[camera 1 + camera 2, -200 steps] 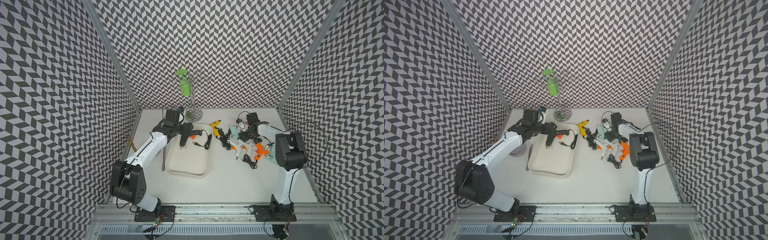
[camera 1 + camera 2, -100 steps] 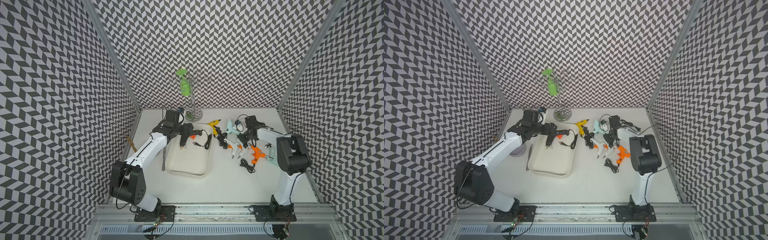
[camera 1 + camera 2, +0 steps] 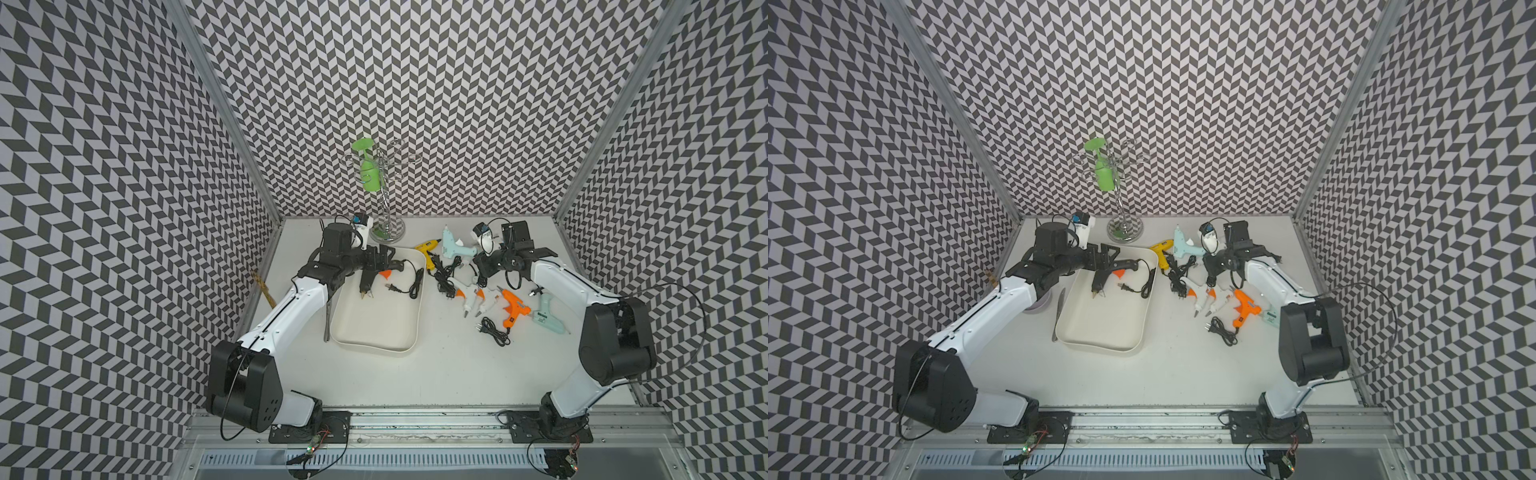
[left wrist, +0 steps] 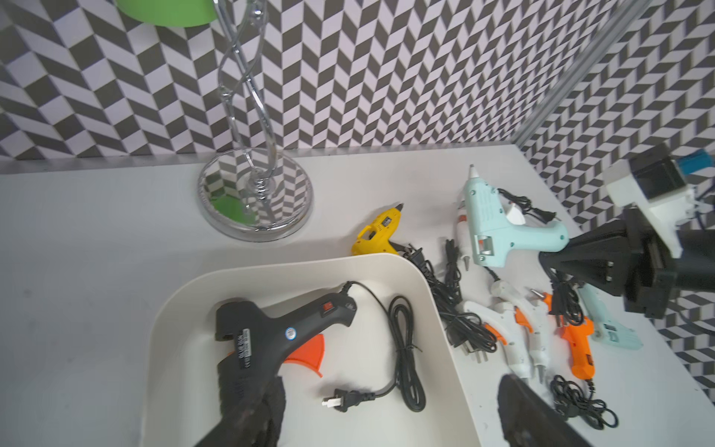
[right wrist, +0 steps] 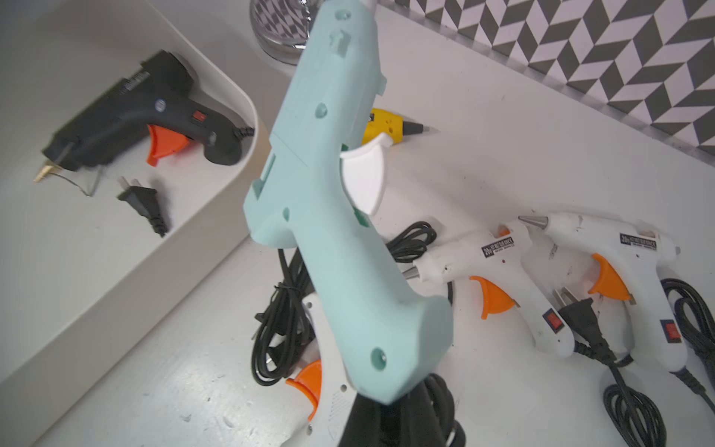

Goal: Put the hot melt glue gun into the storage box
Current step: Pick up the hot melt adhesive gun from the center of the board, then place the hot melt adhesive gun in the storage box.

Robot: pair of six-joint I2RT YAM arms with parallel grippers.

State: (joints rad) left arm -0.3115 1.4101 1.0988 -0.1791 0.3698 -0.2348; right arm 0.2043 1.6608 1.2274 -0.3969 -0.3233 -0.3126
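Observation:
The cream-white storage box (image 3: 374, 349) (image 3: 1100, 347) lies left of centre on the table. Inside it lies a black hot melt glue gun (image 3: 368, 276) (image 4: 267, 336) with its cord. My left gripper (image 3: 382, 258) (image 4: 387, 410) is open over the box's far end, one finger beside the black gun's barrel. My right gripper (image 3: 484, 266) (image 5: 387, 418) is shut on the handle end of a mint hot melt glue gun (image 3: 455, 248) (image 5: 329, 193). That gun is raised off the table just right of the box (image 5: 216, 193), nozzle pointing away.
On the table right of the box lie a yellow gun (image 3: 428, 246), white guns (image 3: 473, 297), an orange gun (image 3: 514, 309), another mint gun (image 3: 548, 318) and tangled black cords (image 3: 444, 278). A chrome stand (image 3: 386, 232) holding a green cup (image 3: 368, 170) stands behind the box. A metal tool (image 3: 328, 320) lies along its left side.
My right gripper has shut on the mint gun and carried it up and toward the back left. The left gripper has opened slightly wider above the black gun.

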